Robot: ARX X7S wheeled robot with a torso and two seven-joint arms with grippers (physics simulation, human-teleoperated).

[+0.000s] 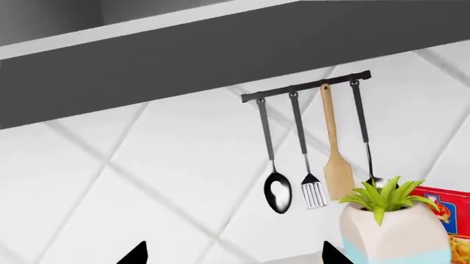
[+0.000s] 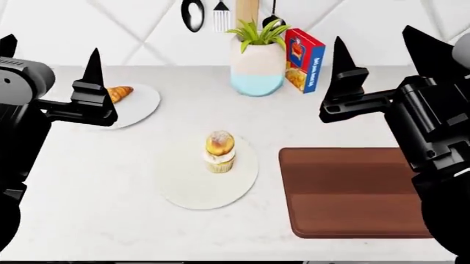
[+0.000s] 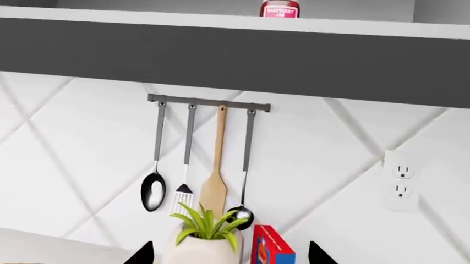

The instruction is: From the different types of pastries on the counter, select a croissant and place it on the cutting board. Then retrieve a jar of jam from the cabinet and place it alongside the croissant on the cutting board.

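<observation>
The golden-brown croissant (image 2: 119,92) lies on a round white plate (image 2: 143,104) at the far left of the white counter (image 2: 96,214). The frosted cupcake (image 2: 219,149) stands on a second white plate (image 2: 187,190) in the middle. The dark reddish-brown cutting board (image 2: 353,190) lies bare at the right front. The jar of jam (image 3: 280,8) stands on the cabinet shelf above the wall. My left gripper (image 2: 50,52) is open and empty, raised just left of the croissant. My right gripper (image 2: 378,44) is open and empty above the board's far edge.
A white and pale-blue plant pot (image 2: 257,66) and a red box (image 2: 305,58) stand against the tiled back wall. A rail of hanging utensils (image 3: 209,103) is above them, under the dark cabinet edge (image 3: 235,55). A wall outlet (image 3: 400,187) is to the right.
</observation>
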